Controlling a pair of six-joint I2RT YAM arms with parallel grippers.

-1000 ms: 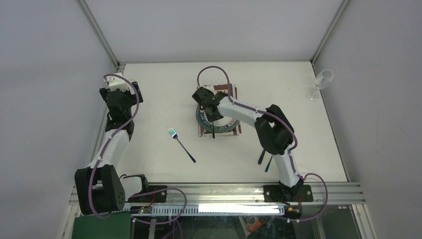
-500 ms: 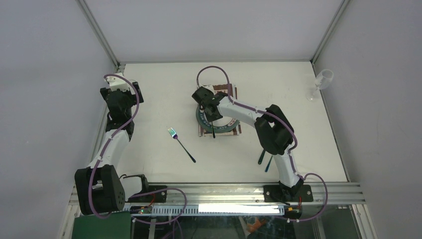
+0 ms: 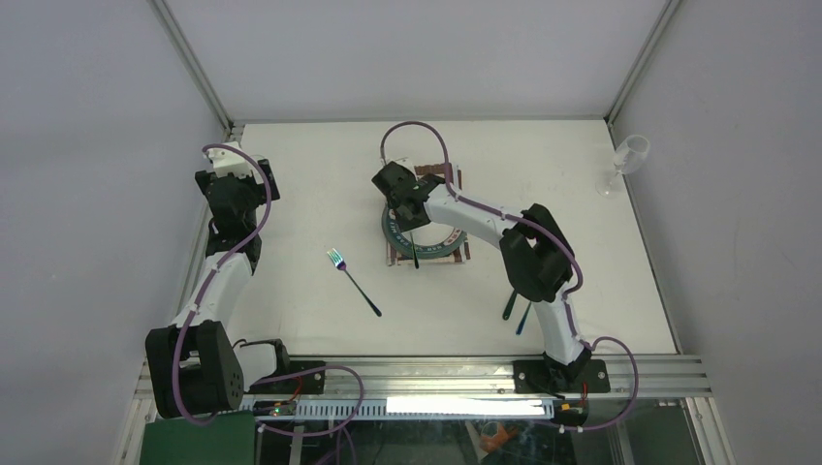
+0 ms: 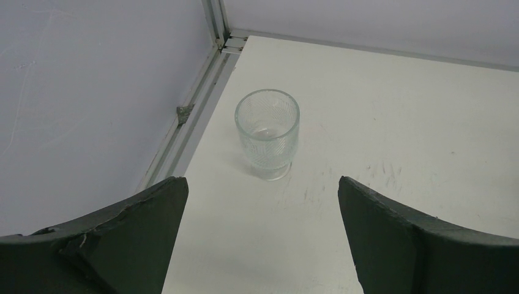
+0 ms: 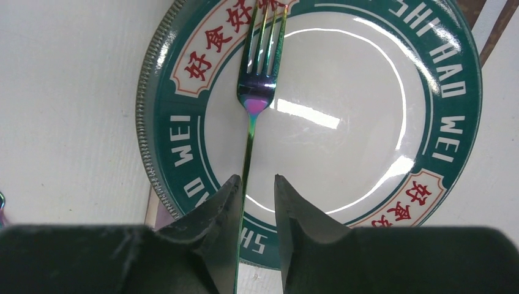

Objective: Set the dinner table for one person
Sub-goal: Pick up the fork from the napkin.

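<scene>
The dinner table [image 3: 310, 184] is a white top with aluminium rails. A green-rimmed plate [image 5: 450, 92] with white lettering sits on a striped placemat [image 3: 454, 177] at the table's middle. A rainbow fork [image 5: 250, 131] lies on the plate, tines at the far rim, handle [image 3: 416, 257] sticking out over the near edge. My right gripper [image 5: 257, 179] hangs over the plate, jaws a little apart, the handle lying along the left finger. My left gripper [image 4: 262, 180] is wide open and empty, just short of a ribbed glass tumbler [image 4: 267, 133] by the left rail.
A second rainbow fork [image 3: 351, 279] lies on the table left of the plate. Two dark-handled pieces of cutlery [image 3: 511, 305] lie half hidden under the right arm. A clear stemmed glass [image 3: 628, 157] stands at the right rail. Walls close in the left, right and far sides.
My right gripper has shifted slightly towards the far left over the plate. The fork on the plate has stayed put. The left arm has not moved.
</scene>
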